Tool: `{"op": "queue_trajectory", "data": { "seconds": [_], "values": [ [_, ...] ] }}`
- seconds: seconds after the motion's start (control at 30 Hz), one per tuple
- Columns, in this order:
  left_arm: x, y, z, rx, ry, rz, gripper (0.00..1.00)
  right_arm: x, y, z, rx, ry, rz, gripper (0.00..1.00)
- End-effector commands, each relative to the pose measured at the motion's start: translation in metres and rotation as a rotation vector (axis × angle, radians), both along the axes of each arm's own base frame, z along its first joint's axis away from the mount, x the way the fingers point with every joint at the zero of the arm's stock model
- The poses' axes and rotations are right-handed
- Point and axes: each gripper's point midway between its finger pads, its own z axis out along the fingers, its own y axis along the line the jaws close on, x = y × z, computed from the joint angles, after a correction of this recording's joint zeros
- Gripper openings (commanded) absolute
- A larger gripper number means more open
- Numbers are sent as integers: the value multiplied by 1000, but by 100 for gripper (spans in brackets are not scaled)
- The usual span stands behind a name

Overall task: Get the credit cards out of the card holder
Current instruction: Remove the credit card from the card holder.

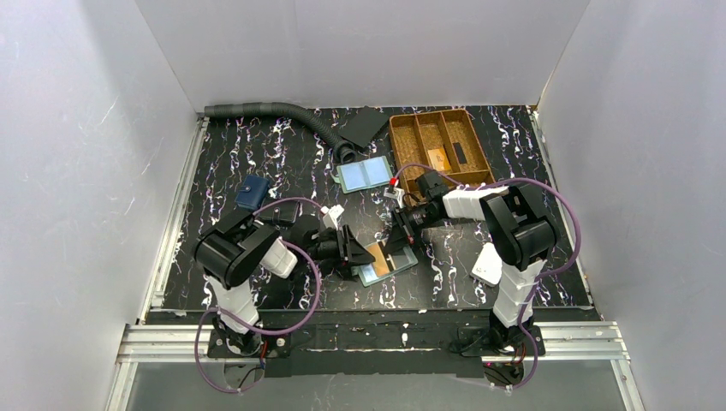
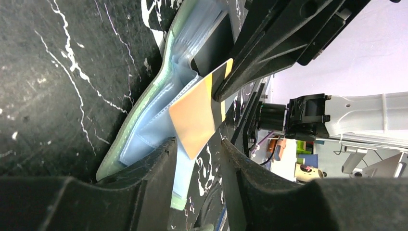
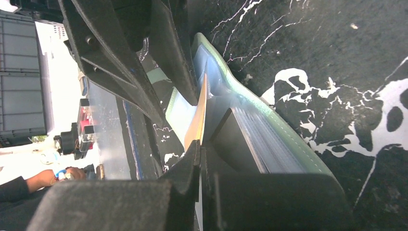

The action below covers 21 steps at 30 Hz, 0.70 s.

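Progress: a pull under way. One credit card [image 2: 195, 113], orange with a dark stripe, is part-way out of the card holder [image 2: 139, 103]. Whether more cards sit inside, I can't tell.
Left to do: draw this card clear and set it down.
Right gripper [image 3: 199, 150]: pressed together, pinching the card's striped end.
Left gripper [image 2: 197, 144]: spread, straddling the holder's near sleeve.
Holder: open on the table [image 2: 57, 96] between both grippers, long axis roughly left-right.
Card: tilted, long axis slanting up and away from the sleeve.
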Motion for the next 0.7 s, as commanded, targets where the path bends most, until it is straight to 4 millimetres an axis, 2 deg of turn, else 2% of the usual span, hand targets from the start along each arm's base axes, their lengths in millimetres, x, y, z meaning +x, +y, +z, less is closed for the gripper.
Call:
{"op": "queue_trajectory", "data": {
  "seconds": [0.0,0.13,0.3,0.67],
  "values": [
    [10,3,-19,32,15,37,37,13,-2,8,-4,-69,8,1],
    [12,16,-33,24,62,100,35,22,-11,12,-31,-118,-5,1],
    [12,28,-37,10,72,134,35,26,-16,19,-43,-170,-7,1],
    [22,31,-5,-29,-7,152,36,33,-33,39,-56,-258,18,1]
  ]
}}
